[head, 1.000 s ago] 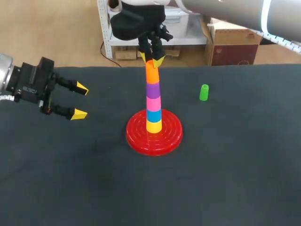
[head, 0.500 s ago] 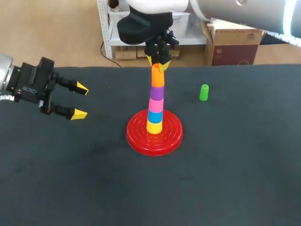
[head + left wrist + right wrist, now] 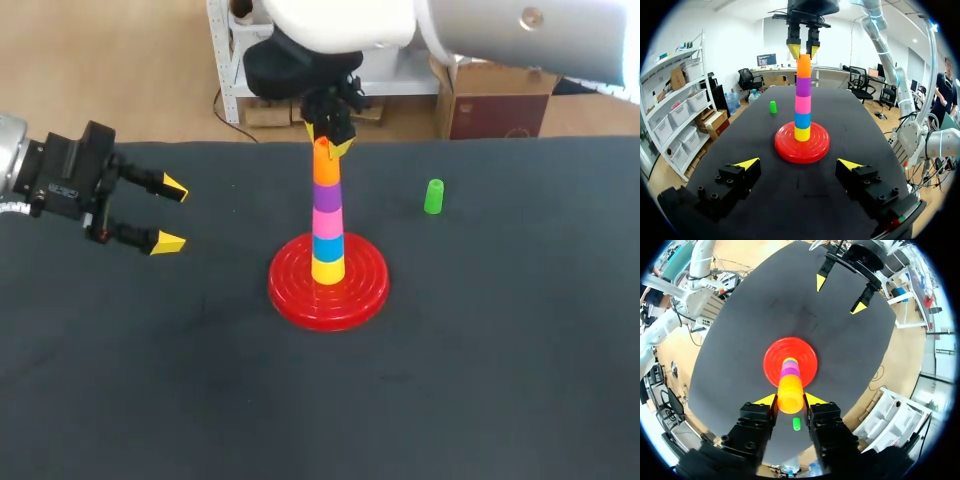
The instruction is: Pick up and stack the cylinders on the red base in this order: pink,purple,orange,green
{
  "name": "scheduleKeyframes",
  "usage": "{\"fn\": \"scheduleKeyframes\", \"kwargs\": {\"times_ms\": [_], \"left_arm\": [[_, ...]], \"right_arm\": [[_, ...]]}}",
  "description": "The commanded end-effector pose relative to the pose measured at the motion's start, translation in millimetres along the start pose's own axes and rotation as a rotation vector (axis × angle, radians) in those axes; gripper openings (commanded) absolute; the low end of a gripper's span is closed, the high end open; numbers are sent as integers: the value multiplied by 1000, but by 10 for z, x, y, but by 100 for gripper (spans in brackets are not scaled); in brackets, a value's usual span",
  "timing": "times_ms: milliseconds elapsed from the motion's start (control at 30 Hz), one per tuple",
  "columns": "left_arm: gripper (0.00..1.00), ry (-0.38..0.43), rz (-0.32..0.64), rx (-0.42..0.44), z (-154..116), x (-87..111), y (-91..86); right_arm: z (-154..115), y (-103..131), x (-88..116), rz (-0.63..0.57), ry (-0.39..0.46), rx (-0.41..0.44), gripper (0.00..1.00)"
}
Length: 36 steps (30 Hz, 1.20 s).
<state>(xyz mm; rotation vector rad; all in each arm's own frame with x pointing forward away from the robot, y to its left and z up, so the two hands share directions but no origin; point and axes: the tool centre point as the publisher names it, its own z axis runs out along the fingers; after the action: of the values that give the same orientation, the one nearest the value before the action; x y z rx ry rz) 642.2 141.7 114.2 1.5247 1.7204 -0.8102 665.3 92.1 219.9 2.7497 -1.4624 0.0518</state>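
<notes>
On the red base (image 3: pixel 290 295) stands a tower of cylinders: yellow, blue, pink (image 3: pixel 326 219), purple (image 3: pixel 326 194) and orange (image 3: pixel 325 165) at the top. My right gripper (image 3: pixel 330 140) hangs straight over it. Its yellow tips sit on either side of the orange cylinder's (image 3: pixel 790 390) top, slightly apart from it, open. The green cylinder (image 3: pixel 433 196) stands alone on the mat, right of the tower. My left gripper (image 3: pixel 170 214) is open and empty at the table's left, well away from the tower. In the left wrist view the tower (image 3: pixel 803 95) is ahead of it.
A black mat (image 3: pixel 480 380) covers the table. Apart from the base, the tower and the green cylinder (image 3: pixel 773 106), nothing lies on it. The table's back edge runs well behind the tower.
The tower's top swayed right and then came back to upright. The right gripper's fingers have eased apart around the orange cylinder. The left arm has not moved.
</notes>
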Motion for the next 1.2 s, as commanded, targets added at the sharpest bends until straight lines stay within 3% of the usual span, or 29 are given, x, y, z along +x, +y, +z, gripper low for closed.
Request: {"fn": "scheduleKeyframes", "kwargs": {"times_ms": [33, 200, 367, 533, 733, 933, 1200], "left_arm": [[100, -2, 2, -1, 3, 13, 0], [100, -2, 2, -1, 3, 13, 0], [100, -2, 2, -1, 3, 13, 0], [100, -2, 2, -1, 3, 13, 0], [100, -2, 2, -1, 3, 13, 0], [100, -2, 2, -1, 3, 13, 0], [100, -2, 2, -1, 3, 13, 0]], "right_arm": [[-36, 50, 115, 12, -41, -2, 100], [-213, 23, 361, 107, -111, 23, 100], [-198, -58, 845, 311, -138, 82, 100], [185, -50, 1550, 622, -150, 91, 100], [838, 41, 2141, 812, -116, 77, 100], [1250, 15, 2310, 873, -46, 57, 100], [1503, -82, 2193, 858, -51, 12, 100]]}}
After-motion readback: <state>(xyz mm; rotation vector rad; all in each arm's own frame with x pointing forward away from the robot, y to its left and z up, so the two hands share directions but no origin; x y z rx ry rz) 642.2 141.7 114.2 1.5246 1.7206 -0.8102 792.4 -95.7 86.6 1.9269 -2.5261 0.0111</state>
